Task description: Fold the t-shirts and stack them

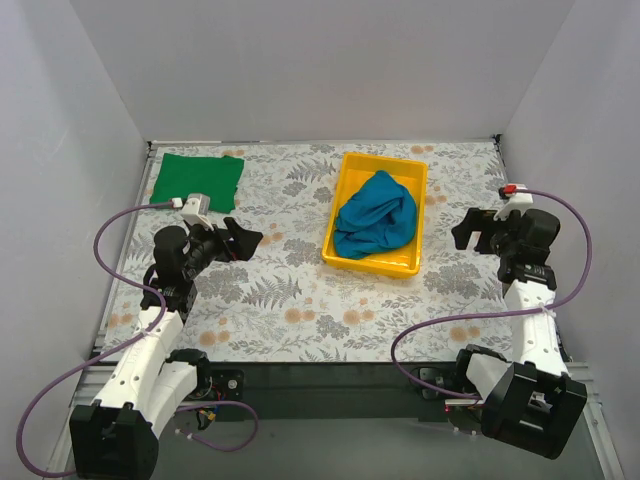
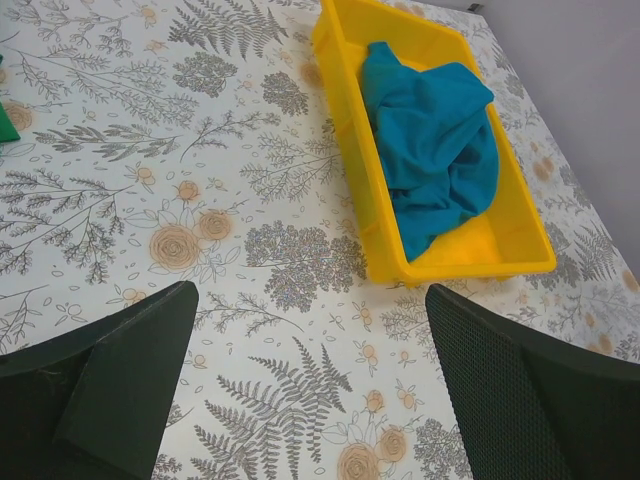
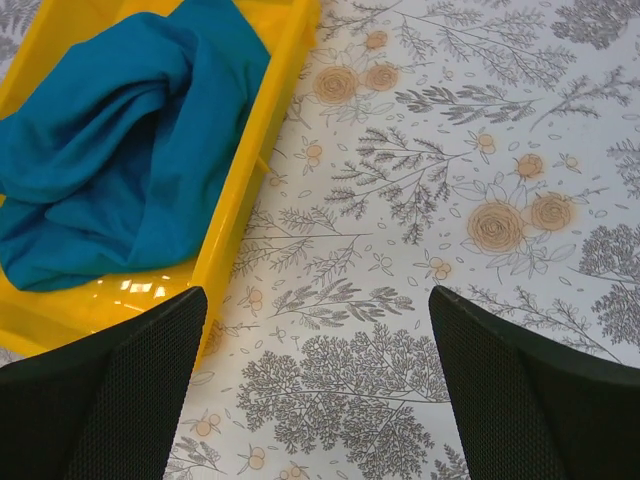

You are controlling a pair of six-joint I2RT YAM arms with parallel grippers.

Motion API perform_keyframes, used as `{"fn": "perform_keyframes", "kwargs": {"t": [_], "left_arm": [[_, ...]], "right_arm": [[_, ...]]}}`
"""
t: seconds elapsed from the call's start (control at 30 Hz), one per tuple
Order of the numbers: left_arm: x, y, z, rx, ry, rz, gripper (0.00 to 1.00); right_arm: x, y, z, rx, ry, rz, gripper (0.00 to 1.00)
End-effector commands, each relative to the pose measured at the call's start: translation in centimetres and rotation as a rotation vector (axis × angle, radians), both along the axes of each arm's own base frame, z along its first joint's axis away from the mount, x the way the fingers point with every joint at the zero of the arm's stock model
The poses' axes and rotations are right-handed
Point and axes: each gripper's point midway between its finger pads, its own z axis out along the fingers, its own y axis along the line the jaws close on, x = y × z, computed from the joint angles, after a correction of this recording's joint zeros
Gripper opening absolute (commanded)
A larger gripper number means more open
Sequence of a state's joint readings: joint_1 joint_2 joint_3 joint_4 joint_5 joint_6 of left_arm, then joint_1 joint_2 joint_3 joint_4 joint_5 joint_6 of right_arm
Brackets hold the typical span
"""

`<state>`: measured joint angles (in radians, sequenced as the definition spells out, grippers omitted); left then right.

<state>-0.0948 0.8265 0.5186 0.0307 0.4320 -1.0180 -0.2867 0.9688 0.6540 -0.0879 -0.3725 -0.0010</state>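
Observation:
The bright green t-shirt point(image 1: 197, 180) lies folded as a flat rectangle at the far left corner of the table; only a sliver shows in the left wrist view point(image 2: 6, 122). The teal-blue t-shirt point(image 1: 376, 226) lies crumpled in the yellow tray point(image 1: 347, 183), and shows in the left wrist view point(image 2: 432, 140) and the right wrist view point(image 3: 120, 140). My left gripper point(image 1: 243, 240) is open and empty above the table, left of the tray. My right gripper point(image 1: 468, 229) is open and empty, right of the tray.
The yellow tray point(image 2: 370, 210) stands at the table's middle back, its rim close to my right gripper's left finger point(image 3: 100, 400). The floral tablecloth point(image 1: 290, 300) covers the table. White walls close in the back and both sides.

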Motion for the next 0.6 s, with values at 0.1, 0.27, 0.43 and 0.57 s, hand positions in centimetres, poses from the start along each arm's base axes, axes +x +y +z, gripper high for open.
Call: {"fn": "perform_keyframes", "kwargs": {"t": [0.1,0.27,0.43,0.57], "left_arm": [[-0.1,-0.5,1.5,-0.005,-0.042,-0.027,0.98],[-0.2,-0.7,1.2,-0.007,-0.031,-0.041,0.98],[-0.2,-1.2,0.8,-0.009,-0.014,-0.065,0.98],[-0.2,-1.3,0.4,-0.008,0.002,-0.071,0.98]], "right_arm": [[-2.0,5.7,2.8,-0.120,-0.131,0.520,0.98],[-4.6,9.9,3.7,-0.226,-0.210,0.832,0.98],[-4.2,11.0,2.8,-0.421,-0.233,0.984,0.98],[-1.7,13.3,2.3,-0.610,-0.203,1.086,0.98]]}}
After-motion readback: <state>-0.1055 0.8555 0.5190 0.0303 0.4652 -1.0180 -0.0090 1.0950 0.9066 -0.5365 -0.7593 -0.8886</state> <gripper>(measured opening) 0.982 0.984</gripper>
